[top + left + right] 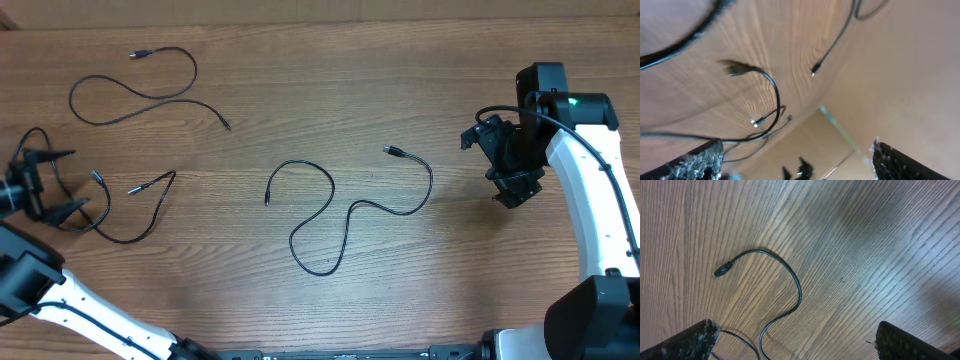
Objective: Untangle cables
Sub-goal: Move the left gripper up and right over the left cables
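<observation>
- Left gripper [66, 183], fingers spread and empty; left cable [150, 181] just right of it.
- Right gripper [517, 192], wide open and empty; middle cable [431, 180] lies left, apart.
- Third cable [138, 54] lies far left.

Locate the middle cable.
Overhead, the middle cable snakes across the table centre, between the left-edge cable and the right gripper, one plug toward that gripper.

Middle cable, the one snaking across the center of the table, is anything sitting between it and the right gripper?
Nothing visible does. Only bare table lies between the open right gripper and the middle cable, which has a plug end on that gripper's side.
</observation>
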